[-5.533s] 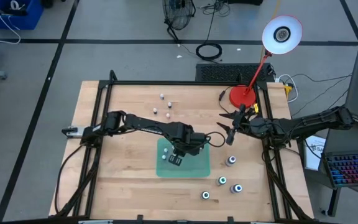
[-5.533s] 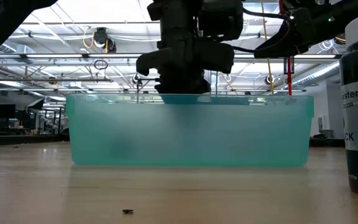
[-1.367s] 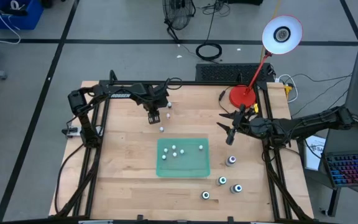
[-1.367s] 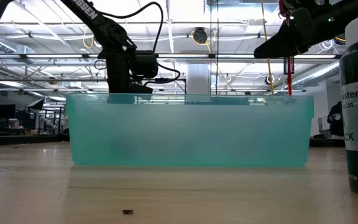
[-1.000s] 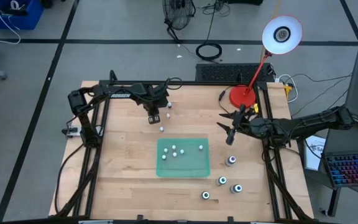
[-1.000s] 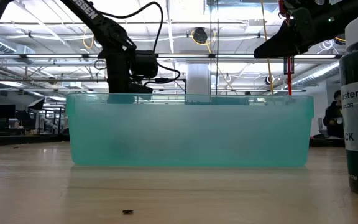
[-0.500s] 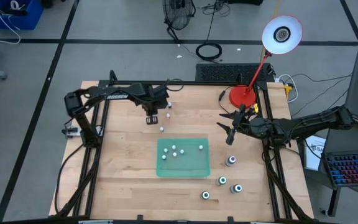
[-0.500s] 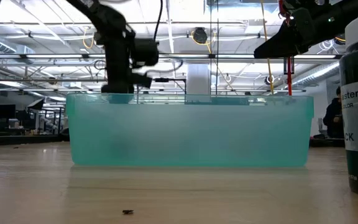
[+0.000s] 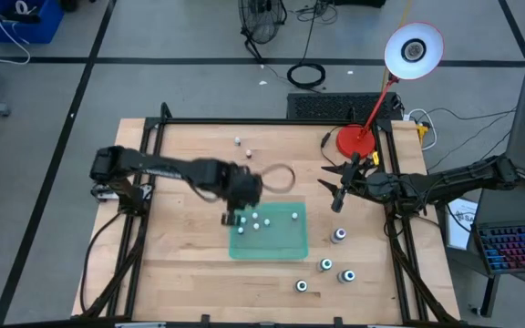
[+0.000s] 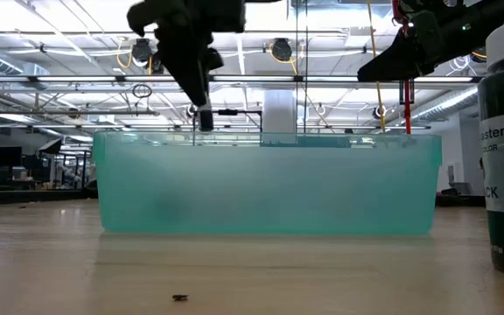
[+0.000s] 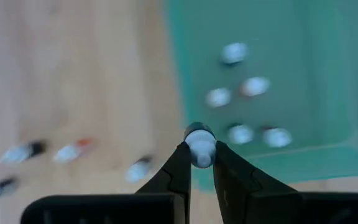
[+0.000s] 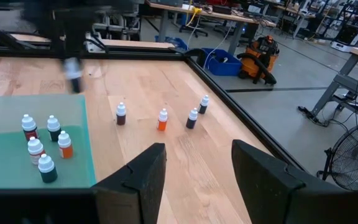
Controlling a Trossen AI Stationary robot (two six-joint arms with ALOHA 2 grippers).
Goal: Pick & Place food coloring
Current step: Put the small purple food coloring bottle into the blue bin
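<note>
Wooden counter, black-framed, viewed from above.

Item 1. Left gripper, on the dark left arm, over the left edge of the flat translucent green rectangular tray near the counter's middle. Its jaws pinch one tiny food coloring bottle: whitish rounded cap, the dark body hanging below the fingers. The picture is motion-blurred, so the label colour cannot be told.

Item 2. Six small bottles in the tray, standing upright, clustered toward its far left part: white caps and necks, bodies dark red, dark, orange and dark green as seen from the right wrist.

Item 3. Four small bottles on bare wood, in a loose row between the tray and the counter's far edge: dark, orange, dark and dark-bodied, all white-capped, upright. Only two of these read as whitish dots in the high view.

Item 4. Four larger bottles with grey bodies and green or blue tops, grouped near the counter's near right corner, just beside the tray's right edge.

Item 5. Right gripper, held above the counter's right side, jaws spread, empty.

Item 6. Red desk lamp with white shade, base at the far right corner.
</note>
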